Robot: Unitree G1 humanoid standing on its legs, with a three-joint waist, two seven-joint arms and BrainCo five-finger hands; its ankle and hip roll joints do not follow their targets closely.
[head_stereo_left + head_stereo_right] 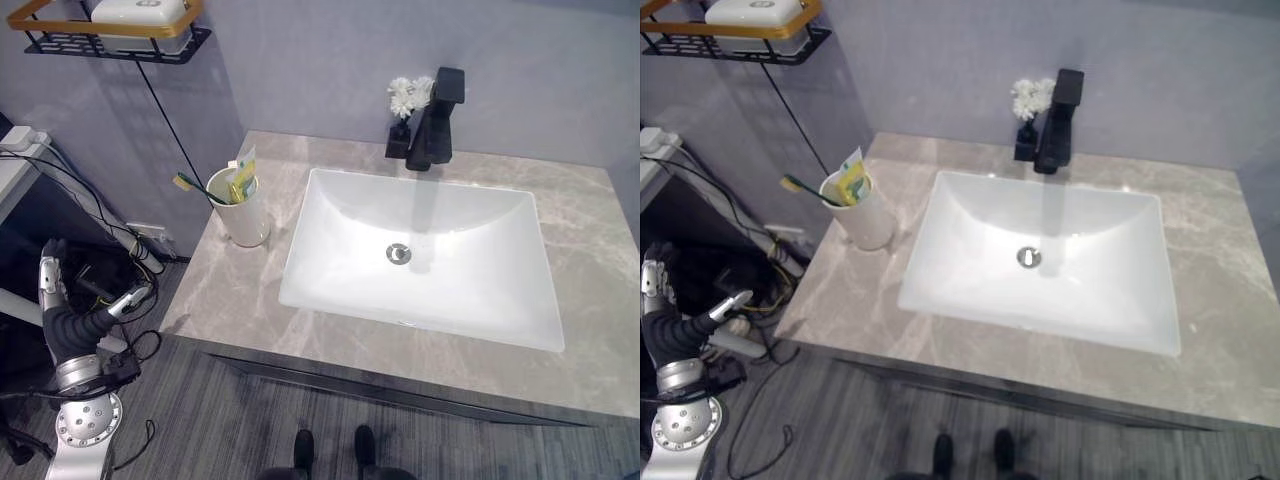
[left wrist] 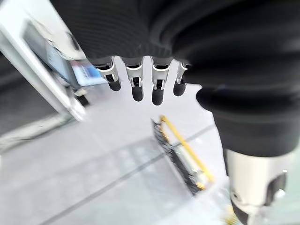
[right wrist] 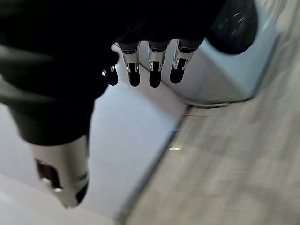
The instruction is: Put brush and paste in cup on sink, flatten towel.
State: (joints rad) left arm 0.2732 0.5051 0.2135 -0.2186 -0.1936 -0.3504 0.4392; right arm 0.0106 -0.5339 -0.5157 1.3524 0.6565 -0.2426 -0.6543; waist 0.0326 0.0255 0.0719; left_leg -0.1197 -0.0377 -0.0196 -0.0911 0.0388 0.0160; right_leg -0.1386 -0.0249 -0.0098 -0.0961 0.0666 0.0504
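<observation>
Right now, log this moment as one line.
brush, paste: in cup on counter | towel: unseen | left robot hand: open, off counter | right robot hand: open, empty

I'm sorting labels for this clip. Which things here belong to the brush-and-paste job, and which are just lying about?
Job:
cup
toothbrush in the cup
paste tube in the cup
sink

Lying about:
faucet
flower vase
wall shelf

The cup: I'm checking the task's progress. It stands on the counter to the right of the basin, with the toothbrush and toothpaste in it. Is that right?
Not quite. The cup stands on the counter to the left of the basin, not the right, as the left eye view shows. The toothbrush and toothpaste are indeed in it.
</observation>
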